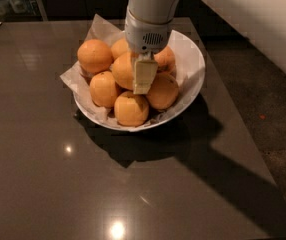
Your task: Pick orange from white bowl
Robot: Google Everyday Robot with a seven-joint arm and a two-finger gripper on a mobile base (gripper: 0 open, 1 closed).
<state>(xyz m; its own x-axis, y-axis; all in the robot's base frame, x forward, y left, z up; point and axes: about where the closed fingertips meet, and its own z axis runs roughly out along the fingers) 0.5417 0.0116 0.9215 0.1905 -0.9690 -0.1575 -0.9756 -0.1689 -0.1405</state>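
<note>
Gripper [143,86] is down over the middle of the heap in the white bowl [195,69]. From my view its lower end overlaps the right side of the orange [123,70]. Smaller oranges [95,55] sit around it. Crinkled paper [100,26] lines the bowl, which sits on a dark glossy table [58,174].

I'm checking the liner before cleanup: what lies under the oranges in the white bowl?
Crinkled whitish paper lines the white bowl, showing around the heap of oranges. The gripper hangs at the largest orange, hiding part of it. The bowl's bottom is covered by fruit.
</note>
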